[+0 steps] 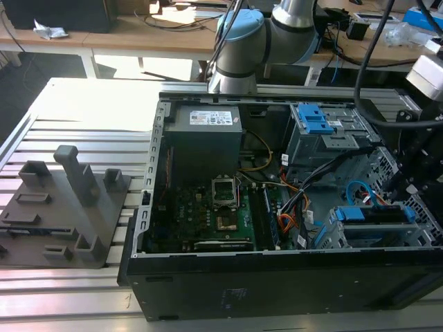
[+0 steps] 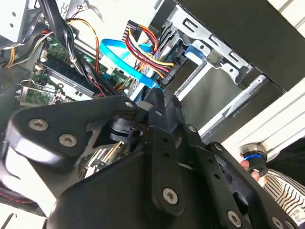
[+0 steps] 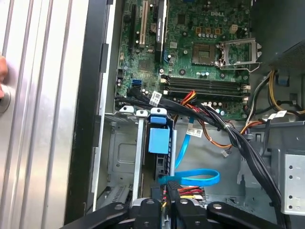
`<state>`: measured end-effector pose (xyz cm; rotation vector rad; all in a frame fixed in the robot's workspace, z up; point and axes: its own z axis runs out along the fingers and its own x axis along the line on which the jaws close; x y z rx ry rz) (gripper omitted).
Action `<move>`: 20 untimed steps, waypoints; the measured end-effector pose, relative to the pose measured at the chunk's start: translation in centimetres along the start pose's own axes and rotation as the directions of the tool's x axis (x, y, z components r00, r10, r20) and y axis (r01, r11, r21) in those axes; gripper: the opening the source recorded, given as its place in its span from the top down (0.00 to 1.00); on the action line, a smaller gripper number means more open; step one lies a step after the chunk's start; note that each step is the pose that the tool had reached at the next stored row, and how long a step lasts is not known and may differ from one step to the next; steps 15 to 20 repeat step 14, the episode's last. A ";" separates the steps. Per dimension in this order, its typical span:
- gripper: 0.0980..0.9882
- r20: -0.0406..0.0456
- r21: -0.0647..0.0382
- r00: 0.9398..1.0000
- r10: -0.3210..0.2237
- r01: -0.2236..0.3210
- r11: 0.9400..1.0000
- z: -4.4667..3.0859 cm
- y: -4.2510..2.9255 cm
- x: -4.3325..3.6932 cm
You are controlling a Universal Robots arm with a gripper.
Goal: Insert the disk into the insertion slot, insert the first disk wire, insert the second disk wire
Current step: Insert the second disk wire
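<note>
Black gripper (image 3: 167,210) linkage is closest; its fingers are partly open; whether they are closing, I cannot tell. At its 12 o'clock the second disk wire (image 3: 190,177) loops beside the disk (image 3: 159,140), seated lengthwise in the insertion slot (image 3: 119,157).

The disk (image 3: 158,139) shows a bright blue carrier in a grey metal insertion slot (image 3: 125,157). The second disk wire (image 3: 190,177) is light blue; the motherboard (image 3: 190,43) is green.
</note>
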<state>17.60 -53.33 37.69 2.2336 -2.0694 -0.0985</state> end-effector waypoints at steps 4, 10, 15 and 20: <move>0.99 -0.004 0.000 1.000 0.000 0.000 1.000 -1.91 0.21 -0.04; 0.99 -0.004 0.000 1.000 0.000 0.000 1.000 -2.47 0.27 -0.03; 0.99 -0.004 0.000 1.000 0.000 0.000 1.000 -2.48 0.28 -0.03; 0.99 -0.004 0.000 1.000 0.000 0.000 1.000 -2.48 0.28 -0.03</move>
